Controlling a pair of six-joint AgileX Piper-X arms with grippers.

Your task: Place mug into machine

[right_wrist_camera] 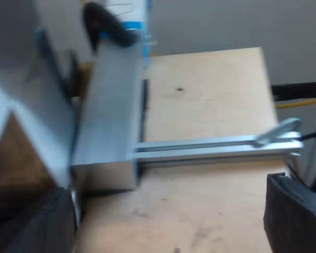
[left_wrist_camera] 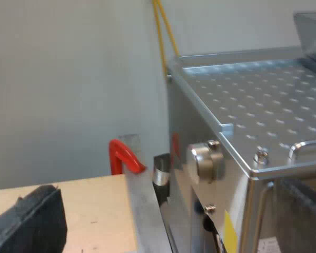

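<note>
Espresso machine (left_wrist_camera: 242, 105) is boxy shiny metal, dotted top (round knob (left_wrist_camera: 204, 162)).

From my left arm I see the espresso machine (left_wrist_camera: 263, 105) standing upright, a brushed-silver box with a flat top plate dotted with rows of small holes and a raised rim. A round metal knob (left_wrist_camera: 204, 162) juts from its side wall, and the smoky bean hopper (left_wrist_camera: 312, 31) sits on the top, toward one o'clock from that knob. The pale wooden desk (left_wrist_camera: 95, 211) lies just beside its base.
</note>
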